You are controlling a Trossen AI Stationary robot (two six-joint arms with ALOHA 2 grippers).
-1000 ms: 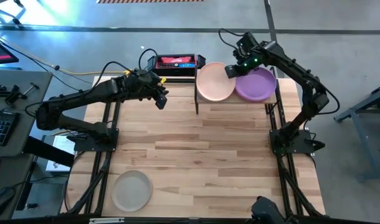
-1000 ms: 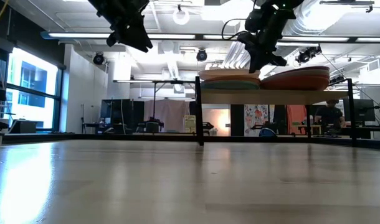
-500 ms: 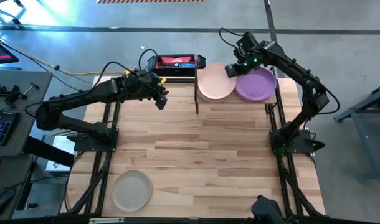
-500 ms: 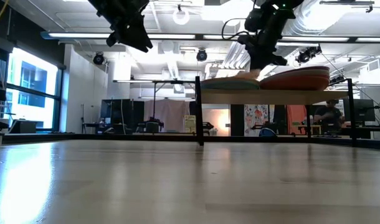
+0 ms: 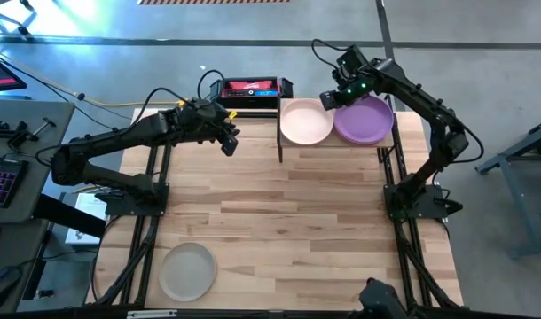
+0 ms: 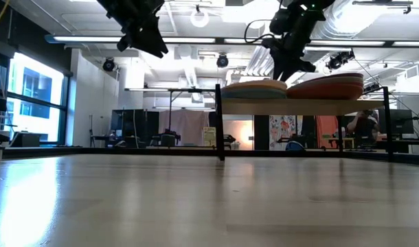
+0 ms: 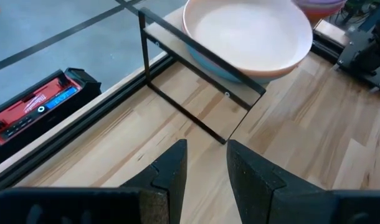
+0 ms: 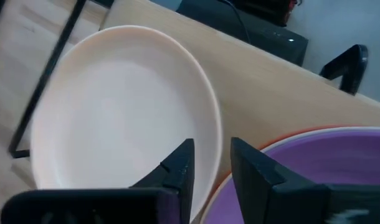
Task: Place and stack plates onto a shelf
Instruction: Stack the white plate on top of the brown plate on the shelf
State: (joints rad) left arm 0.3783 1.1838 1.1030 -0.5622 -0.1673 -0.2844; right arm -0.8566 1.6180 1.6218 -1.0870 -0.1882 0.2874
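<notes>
The shelf (image 6: 299, 104) stands at the table's far edge and carries two stacks. The left stack is topped by a cream-peach plate (image 5: 306, 122), which lies level on a teal plate (image 6: 254, 92). The right stack is topped by a purple plate (image 5: 365, 120) over a terracotta one (image 6: 326, 86). A beige plate (image 5: 188, 270) lies flat on the table at the near left. My right gripper (image 5: 331, 97) hovers above the gap between the two stacks, narrowly open and empty (image 8: 212, 149). My left gripper (image 5: 228, 142) hangs in the air left of the shelf, narrowly open and empty (image 7: 207, 149).
A red and black case (image 5: 250, 89) lies beyond the table's far edge, left of the shelf. The shelf's thin black legs (image 7: 177, 106) stand on the tabletop. Bare wood spreads across the table's middle and near right (image 5: 324, 230).
The cream-peach plate on the left stack was tilted, with its right side raised under my right gripper. It has dropped and now lies level on the stack. Both arms have stayed about where they were.
</notes>
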